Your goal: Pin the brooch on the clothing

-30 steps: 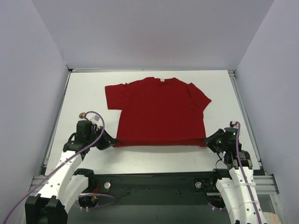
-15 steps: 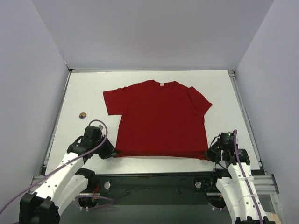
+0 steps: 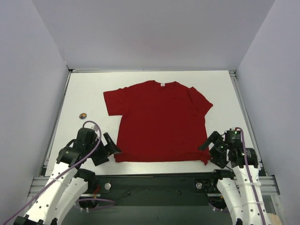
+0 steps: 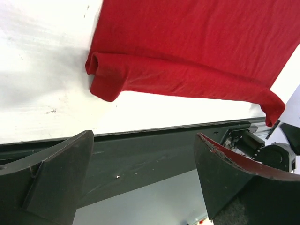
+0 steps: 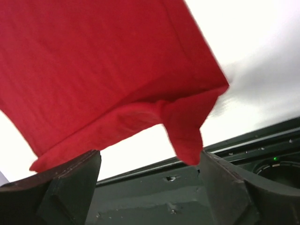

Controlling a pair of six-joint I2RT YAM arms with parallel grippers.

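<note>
The plain dark red short-sleeved T-shirt [image 3: 159, 119] lies flat on the white table [image 3: 86, 91]. The tiny round orange-and-blue brooch [image 3: 83, 116] sits apart, near the left arm. The left gripper [image 3: 108, 148] and right gripper [image 3: 209, 150] are both released and empty, just beside the hem corners.

I count one T-shirt [image 3: 159, 119], one brooch [image 3: 83, 116] and two grippers.

On my top view there is a single dark red T-shirt with one small white label [image 3: 162, 85] at its far collar. One round brooch lies off to its left, and one white table [image 3: 84, 93] is under both. At the near edge I count two grippers, the left gripper [image 3: 108, 151] and the right gripper [image 3: 210, 151], with two fingers each, four in all.
</note>
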